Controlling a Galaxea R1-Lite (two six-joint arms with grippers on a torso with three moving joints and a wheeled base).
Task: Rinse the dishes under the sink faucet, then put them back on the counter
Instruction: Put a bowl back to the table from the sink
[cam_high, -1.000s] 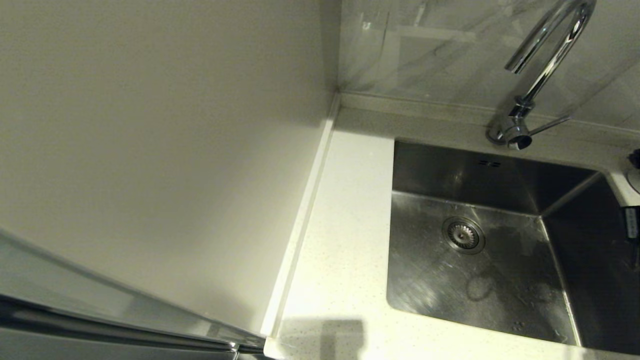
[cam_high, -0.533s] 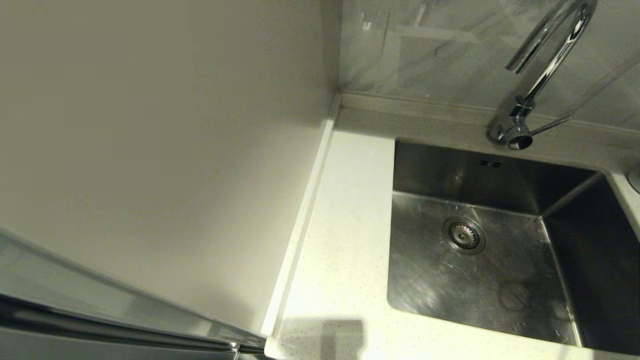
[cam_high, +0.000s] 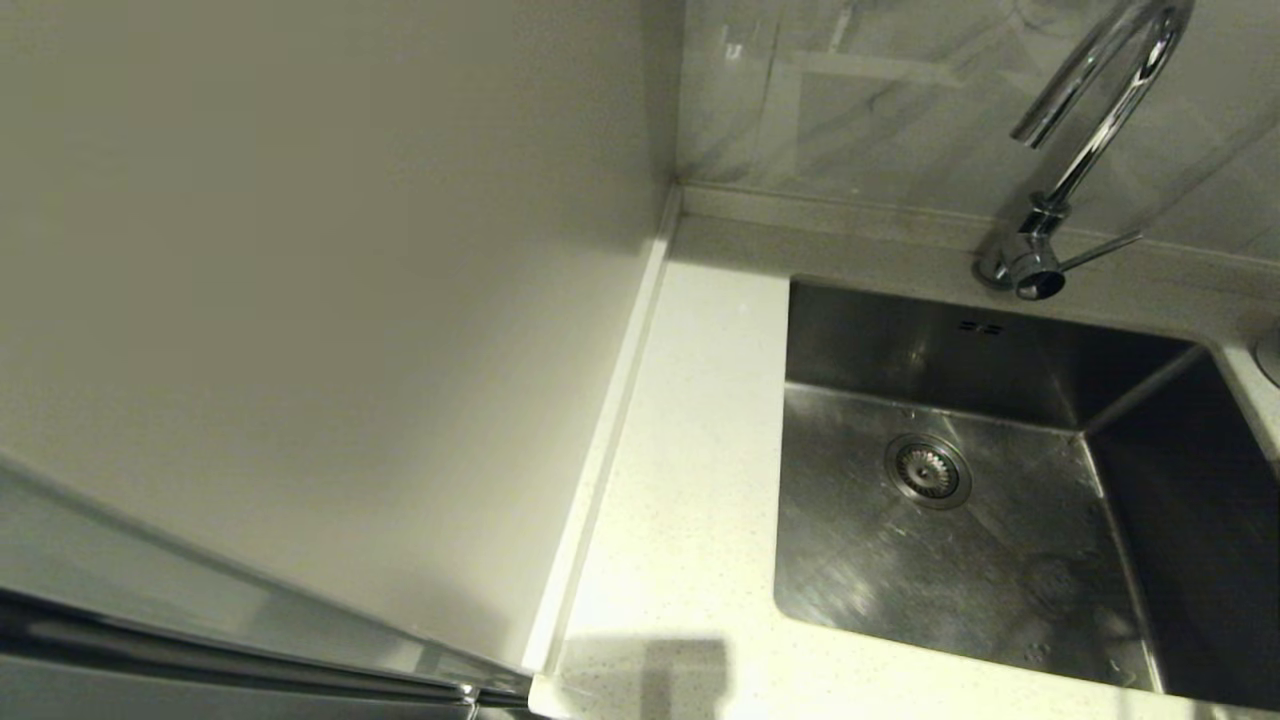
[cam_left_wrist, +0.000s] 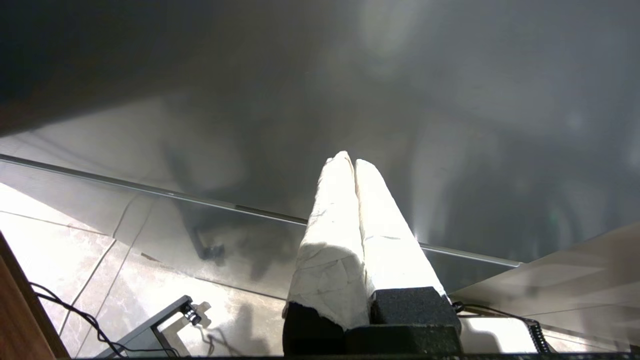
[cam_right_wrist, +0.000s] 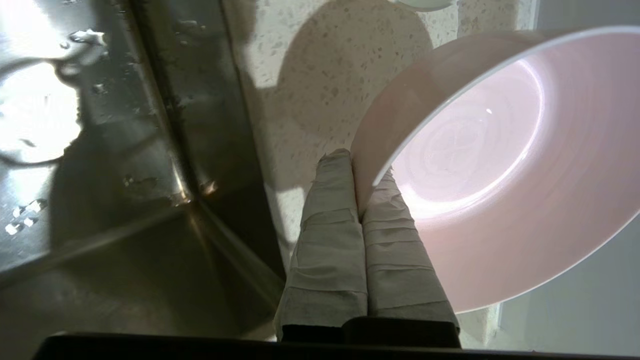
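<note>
My right gripper (cam_right_wrist: 357, 167) is shut on the rim of the pale pink bowl (cam_right_wrist: 475, 150). It holds the bowl tilted over the speckled counter (cam_right_wrist: 320, 75), just beside the steel sink (cam_right_wrist: 100, 175). A sliver of the whitish-mint bowl (cam_right_wrist: 422, 4) lies on the counter beyond it. The blue-grey bowl is out of view. In the head view the sink (cam_high: 1000, 560) holds no dishes, and the chrome faucet (cam_high: 1090, 130) stands behind it. Neither arm shows there. My left gripper (cam_left_wrist: 352, 160) is shut on nothing, parked low and away from the sink.
A round drain strainer (cam_high: 927, 469) sits in the wet basin floor. A strip of counter (cam_high: 690, 480) runs left of the sink, bounded by a cream wall panel (cam_high: 300, 300). A pale round edge (cam_high: 1272, 355) peeks in at the far right.
The dark right gripper seen at the head view's right edge a second ago has left that view. Its shadow on the basin floor slid right and faded.
</note>
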